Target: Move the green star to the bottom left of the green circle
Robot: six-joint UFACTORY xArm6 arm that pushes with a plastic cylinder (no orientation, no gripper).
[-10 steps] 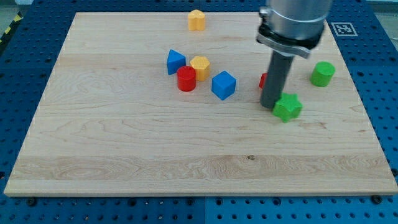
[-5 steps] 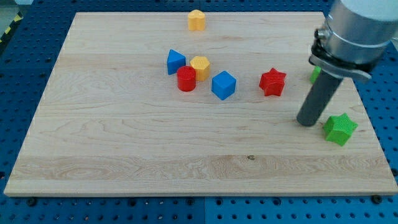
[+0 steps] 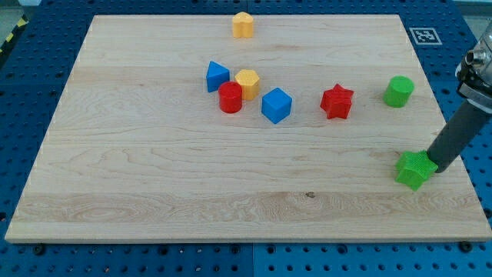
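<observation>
Pale wooden tabletop (image 3: pixel 154 177): a flat, smooth board on which you slide blocks; expect low friction.

Dark rod: it enters from the right edge, leaning down and leftward. My tip (image 3: pixel 438 166) rests against the right flank of the green star. There are no fingers on this rig, so no open or closed state applies; contact is by pushing only.

Green star-shaped plastic block (image 3: pixel 414 169): near right of the board, close to its right edge, well nearer than the green circle. Judged light, rigid and apt to spin if struck off-centre. Press on a flat between two points, through its middle, not on a point.

Green cylindrical block, the green circle (image 3: pixel 399 91): far right, standing apart.

Red star block (image 3: pixel 337 101): left of the green circle, apart from it.

Centre cluster: blue cube (image 3: pixel 276 105), red cylinder (image 3: pixel 230 98), orange block (image 3: pixel 247 81), blue wedge-like block (image 3: pixel 217 76), closely grouped.

Second orange block (image 3: pixel 243 25): far edge, alone.
</observation>
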